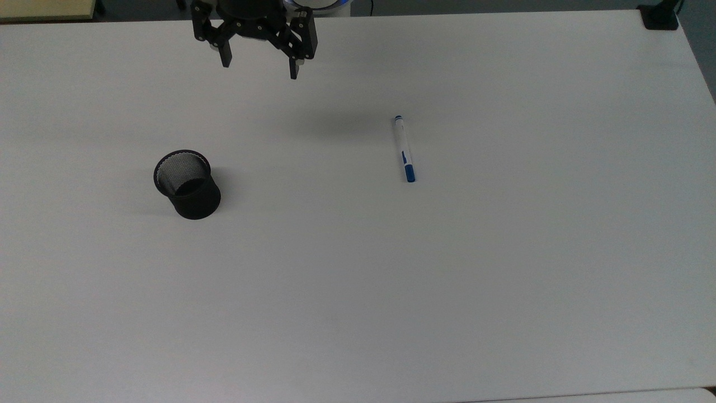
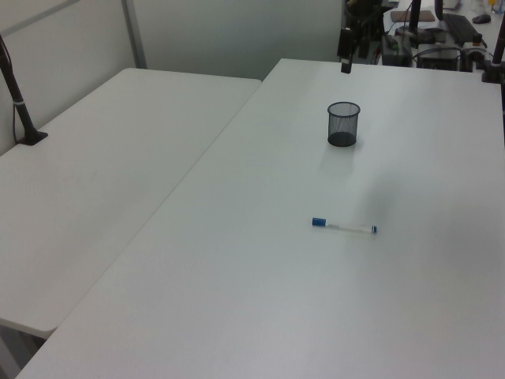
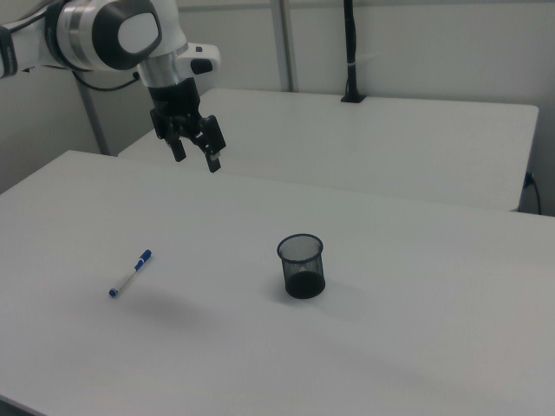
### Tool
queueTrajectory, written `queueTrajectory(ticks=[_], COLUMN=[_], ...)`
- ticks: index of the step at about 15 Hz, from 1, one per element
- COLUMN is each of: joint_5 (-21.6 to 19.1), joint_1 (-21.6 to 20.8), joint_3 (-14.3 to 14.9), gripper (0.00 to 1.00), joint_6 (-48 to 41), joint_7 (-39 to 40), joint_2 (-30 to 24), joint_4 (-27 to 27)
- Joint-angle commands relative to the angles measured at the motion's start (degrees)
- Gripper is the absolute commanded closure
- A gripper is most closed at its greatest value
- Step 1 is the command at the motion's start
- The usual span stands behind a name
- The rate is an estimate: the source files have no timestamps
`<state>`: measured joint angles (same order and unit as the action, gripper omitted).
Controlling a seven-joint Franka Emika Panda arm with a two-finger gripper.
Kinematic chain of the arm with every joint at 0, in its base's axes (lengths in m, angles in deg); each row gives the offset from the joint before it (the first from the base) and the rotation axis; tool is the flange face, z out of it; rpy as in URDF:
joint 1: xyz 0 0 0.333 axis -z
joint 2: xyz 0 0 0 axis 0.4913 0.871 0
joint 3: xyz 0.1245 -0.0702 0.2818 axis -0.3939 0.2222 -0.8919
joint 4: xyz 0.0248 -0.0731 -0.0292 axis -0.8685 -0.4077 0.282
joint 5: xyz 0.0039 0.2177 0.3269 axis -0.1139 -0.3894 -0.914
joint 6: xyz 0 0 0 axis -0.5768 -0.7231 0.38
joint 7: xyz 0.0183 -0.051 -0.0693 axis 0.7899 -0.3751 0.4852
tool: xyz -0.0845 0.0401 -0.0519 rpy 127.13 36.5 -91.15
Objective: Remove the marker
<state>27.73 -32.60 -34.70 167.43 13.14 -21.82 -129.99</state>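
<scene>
The marker, white with a blue cap and blue tip, lies flat on the white table; it also lies loose in the left view and the right view. The black mesh cup stands upright and holds nothing, seen too in the left view and right view. My gripper hangs open and empty high above the table near the top view's upper edge, well apart from marker and cup. It sits at the right view's upper left.
A second white table adjoins on the left view's left. A black clamp post stands at its edge. Another black clamp sits at the top view's upper right corner. Equipment clutters the area behind the table.
</scene>
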Motion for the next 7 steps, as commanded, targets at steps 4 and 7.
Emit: queueTrajectory(ticks=[4,7], joint_5=[-1.66,-3.51], joint_1=[1.76,1.77], joint_3=[-1.93,-1.59], gripper=[0.00,0.00], joint_6=[-2.31,-3.36], joint_7=[-0.82,1.37], joint_2=[-4.28,-3.67], joint_4=[-5.14,-4.53])
